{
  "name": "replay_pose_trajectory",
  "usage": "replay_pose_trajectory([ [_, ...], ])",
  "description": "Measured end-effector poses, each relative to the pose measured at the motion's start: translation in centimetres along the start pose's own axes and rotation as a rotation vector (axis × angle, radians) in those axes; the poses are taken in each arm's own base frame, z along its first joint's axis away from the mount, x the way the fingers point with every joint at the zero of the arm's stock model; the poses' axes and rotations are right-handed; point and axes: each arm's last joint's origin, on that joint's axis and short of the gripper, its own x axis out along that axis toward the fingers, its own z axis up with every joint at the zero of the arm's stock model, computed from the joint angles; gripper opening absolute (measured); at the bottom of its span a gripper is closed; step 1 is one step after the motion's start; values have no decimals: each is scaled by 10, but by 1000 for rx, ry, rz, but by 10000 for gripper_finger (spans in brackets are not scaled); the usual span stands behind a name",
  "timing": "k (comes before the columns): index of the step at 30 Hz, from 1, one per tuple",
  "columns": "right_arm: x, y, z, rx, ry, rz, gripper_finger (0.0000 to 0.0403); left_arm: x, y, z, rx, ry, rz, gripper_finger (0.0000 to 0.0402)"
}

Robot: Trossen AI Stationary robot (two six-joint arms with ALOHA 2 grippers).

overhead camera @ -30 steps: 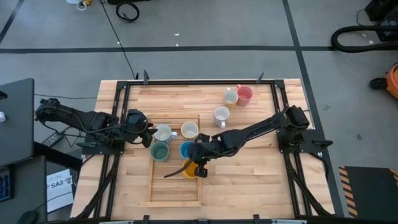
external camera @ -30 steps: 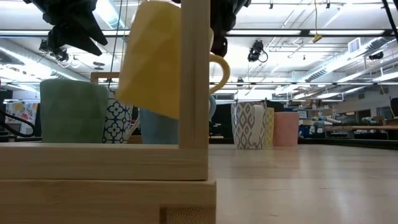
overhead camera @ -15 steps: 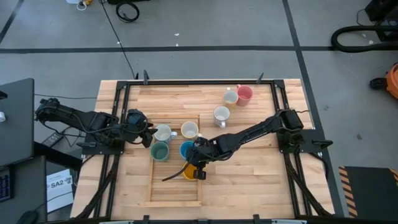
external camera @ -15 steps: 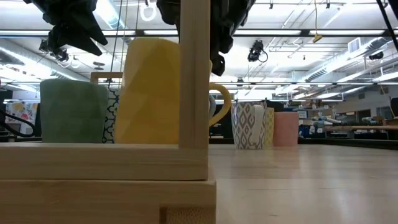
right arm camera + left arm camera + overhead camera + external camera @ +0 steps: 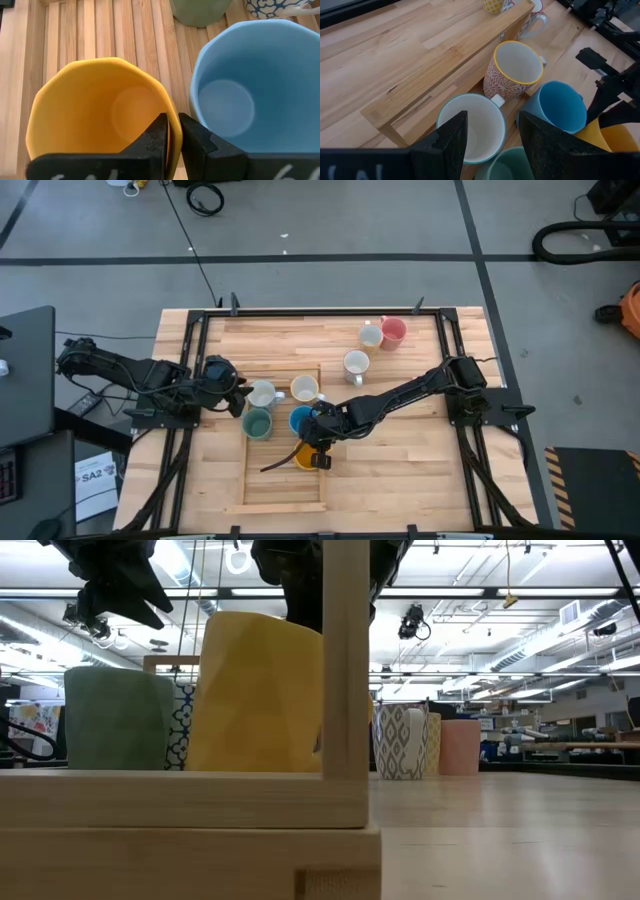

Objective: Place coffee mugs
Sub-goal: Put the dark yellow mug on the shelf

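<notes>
Right jaws: narrow, one finger inside and one outside the wall of the yellow mug (image 5: 100, 112), rim pinched between them; grip looks on the point of easing, though release not certain.
Right gripper (image 5: 318, 442): low over the wooden rack (image 5: 283, 490), at the mug's near rim.
Left jaws: spread apart, holding nothing.
Left gripper (image 5: 492, 137): hovering above the white mug (image 5: 472, 125) at the rack's left side, waiting.
Yellow mug position: upright on the rack slats, bottom seemingly down in the low view, just beside the blue mug (image 5: 247, 80).
Risk, tipping: inner finger dragging the wall on the way out, likely to tilt or topple the mug.
Risk, knock: very little gap to the blue mug; a sideways pull probably bumps it.
Risk, rack: wooden post (image 5: 345, 660) close beside the mug; the rack could shift if nudged.
Safer exit, as judged: jaws wider first, then straight up.
Neighbours on rack: green mug (image 5: 257, 423), patterned mug (image 5: 512, 70), white mug, blue mug.
Mugs not yet placed: three at the table's far right, including a pink mug (image 5: 394, 331), well apart from the rack.
In the way: nothing between the far mugs and the rack; the crowded cluster itself limits finger room.
</notes>
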Motion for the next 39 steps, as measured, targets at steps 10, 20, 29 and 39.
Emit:
replay_pose_trajectory([
  [10,0,0,0,1,0,0,54,0,0,0,0,0,0,183],
  [20,0,-1,0,1,0,0,55,0,0,0,0,0,0,183],
  [29,0,-1,0,8,0,0,72,0,0,0,0,0,0,183],
  [39,0,-1,0,9,0,0,129,0,0,0,0,0,0,183],
])
